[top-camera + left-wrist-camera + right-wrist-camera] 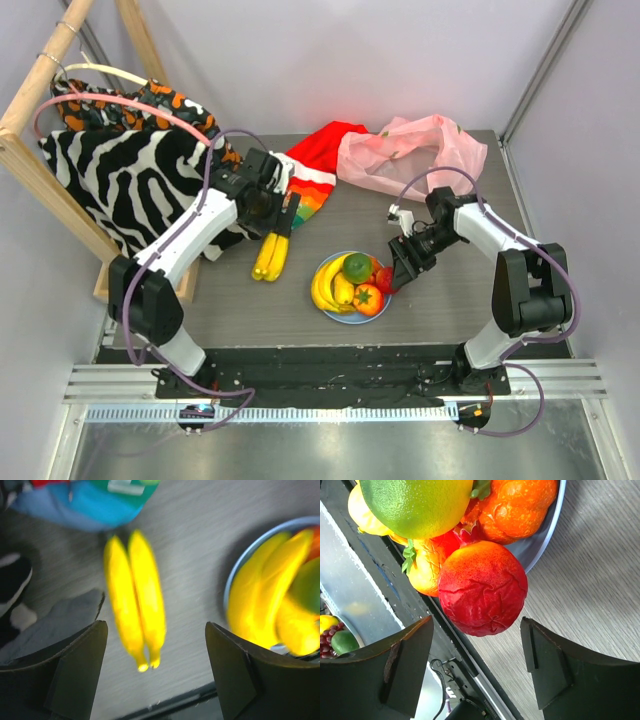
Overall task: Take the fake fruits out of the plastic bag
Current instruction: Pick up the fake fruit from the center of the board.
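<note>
**Left gripper**: jaws apart, holding nothing. Below and between its fingers a yellow banana bunch lies flat on the table, touching neither finger.

**Right gripper**: jaws apart, nothing clamped. Just ahead, between the fingers, a red round fruit sits at the rim of the light-blue plate. It rests against a green round fruit and an orange-red fruit.

**Pink plastic bag**: crumpled, beyond the right gripper, well apart from it.

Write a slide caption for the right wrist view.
Open black right gripper near a wrinkled red plastic fruit at the edge of a light-blue plate.
</note>
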You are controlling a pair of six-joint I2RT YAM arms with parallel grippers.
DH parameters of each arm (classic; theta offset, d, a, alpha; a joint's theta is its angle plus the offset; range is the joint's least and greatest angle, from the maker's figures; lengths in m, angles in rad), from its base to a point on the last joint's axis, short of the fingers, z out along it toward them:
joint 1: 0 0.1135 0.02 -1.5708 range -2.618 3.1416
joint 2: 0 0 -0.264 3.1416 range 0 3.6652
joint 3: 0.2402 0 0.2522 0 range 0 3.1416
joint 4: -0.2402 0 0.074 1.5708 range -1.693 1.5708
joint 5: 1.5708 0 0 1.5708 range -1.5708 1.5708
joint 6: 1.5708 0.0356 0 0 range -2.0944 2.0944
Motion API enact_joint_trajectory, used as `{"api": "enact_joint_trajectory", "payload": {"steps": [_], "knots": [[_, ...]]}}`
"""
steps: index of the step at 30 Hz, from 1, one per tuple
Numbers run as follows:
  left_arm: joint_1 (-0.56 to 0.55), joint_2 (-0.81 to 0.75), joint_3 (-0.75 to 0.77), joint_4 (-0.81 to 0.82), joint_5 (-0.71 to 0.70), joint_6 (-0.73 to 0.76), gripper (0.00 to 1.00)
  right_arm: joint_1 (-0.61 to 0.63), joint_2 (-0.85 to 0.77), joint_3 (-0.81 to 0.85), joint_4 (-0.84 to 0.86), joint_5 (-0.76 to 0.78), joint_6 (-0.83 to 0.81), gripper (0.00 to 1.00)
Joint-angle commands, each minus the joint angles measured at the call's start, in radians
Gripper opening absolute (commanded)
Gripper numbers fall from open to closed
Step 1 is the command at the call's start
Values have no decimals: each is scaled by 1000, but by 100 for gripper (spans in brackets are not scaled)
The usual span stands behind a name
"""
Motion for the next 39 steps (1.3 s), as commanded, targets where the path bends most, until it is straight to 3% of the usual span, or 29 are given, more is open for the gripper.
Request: {"api": "enact_joint_trajectory", "payload": {"steps": [1,8,12,22,28,29,32,35,39], "knots": [[30,58,-14,-206,-68,173,81,6,-32,30,-16,-27,-13,79],[131,66,-98,-171,-50,179,78,5,-32,40,-18,-28,-14,79],[212,107,-120,-156,176,164,74,4,-29,45,-22,-30,-16,79],[217,239,-163,-42,296,84,67,4,-15,65,-29,-31,-17,79],[214,280,-169,5,327,43,37,5,-15,62,-35,-30,-22,79],[212,285,-168,9,329,43,17,6,-15,60,-33,-31,-20,79],[202,285,-161,-1,318,41,0,4,-14,62,-32,-33,-19,79],[168,245,-125,-34,261,58,0,6,-17,66,-32,-28,-19,79],[38,155,-28,-122,37,135,0,4,-20,65,-29,-19,-16,79]]}}
